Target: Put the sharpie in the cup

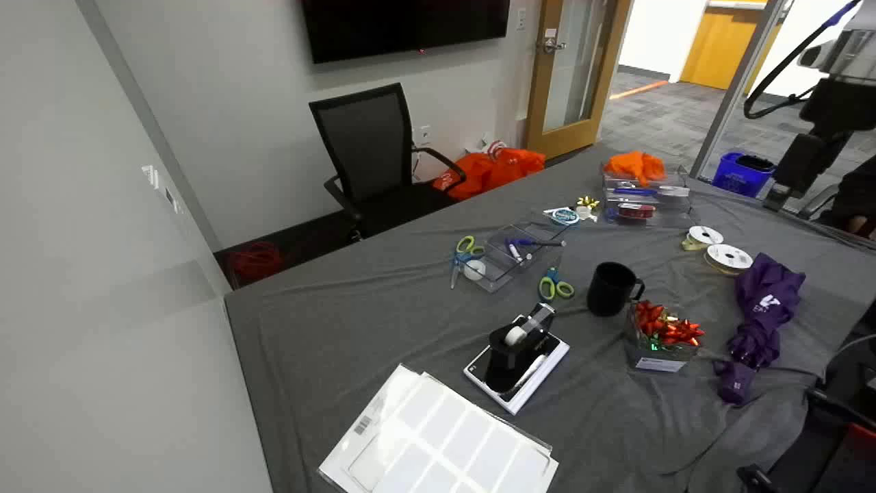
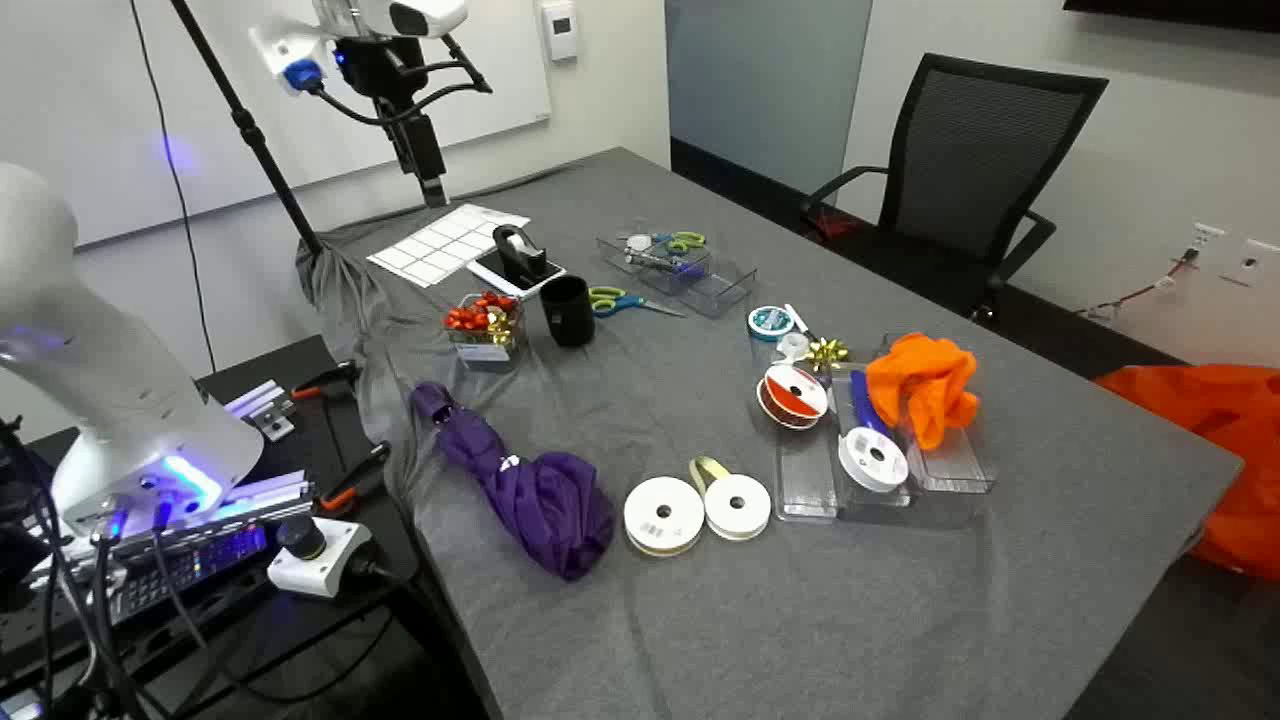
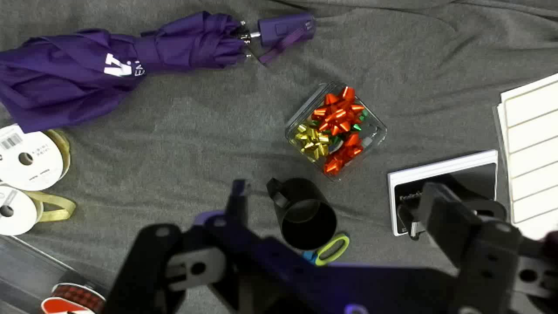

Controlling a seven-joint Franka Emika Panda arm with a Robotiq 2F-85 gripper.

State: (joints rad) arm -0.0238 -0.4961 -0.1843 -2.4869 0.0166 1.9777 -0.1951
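The cup, a black mug (image 1: 608,291), stands upright on the grey cloth in both exterior views (image 2: 567,314). The wrist view shows its dark opening and side handle (image 3: 301,205). A marker with a blue cap and grey body, likely the sharpie (image 1: 537,242), lies in a clear tray (image 1: 494,282) beside a white marker (image 1: 515,252). In an exterior view the markers there are small and partly overlapped (image 2: 655,262). They are out of the wrist view. My gripper (image 3: 337,189) is open and empty, high above the table, its fingers wide apart; it also shows in an exterior view (image 2: 435,192).
A clear box of bows (image 1: 662,342) stands close beside the cup. Scissors (image 1: 555,287) lie between cup and tray. A tape dispenser (image 1: 510,349) stands on a white box. A purple umbrella (image 2: 520,490), ribbon spools (image 2: 664,515) and an organizer with orange cloth (image 2: 922,385) are around.
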